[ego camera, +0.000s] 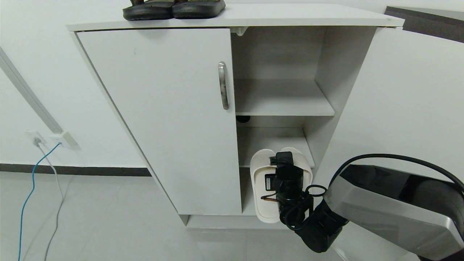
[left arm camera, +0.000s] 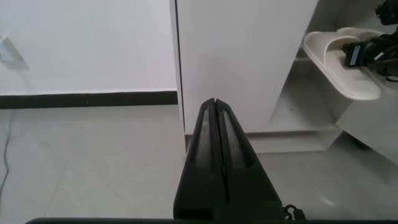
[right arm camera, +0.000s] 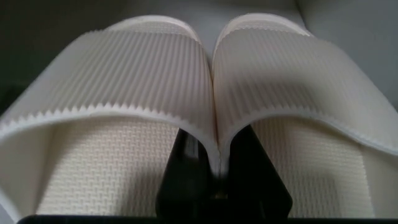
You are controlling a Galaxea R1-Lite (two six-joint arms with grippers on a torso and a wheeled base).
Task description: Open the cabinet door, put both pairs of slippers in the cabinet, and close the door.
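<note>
From where I stand, the right hand point(ego camera: 282, 161) is clenched on the white slippers point(ego camera: 262, 188). Its fingers point(right arm camera: 183, 171) pinch the two inner strap edges together, so the pair is held side by side. The pair is at the open right half of the cabinet point(ego camera: 308, 16), toes over the lower shelf point(ego camera: 272, 139) and heels jutting out past the cabinet's front. I cannot tell whether the soles rest on that shelf. The left hand point(left arm camera: 215, 109) is squeezed shut with nothing in it, low over the floor point(left arm camera: 93, 162) in front of the cabinet's closed left door point(ego camera: 156, 108). The right door point(ego camera: 406, 94) stands swung open. The black slippers point(ego camera: 174, 9) lie on the cabinet's top, above the closed door
</note>
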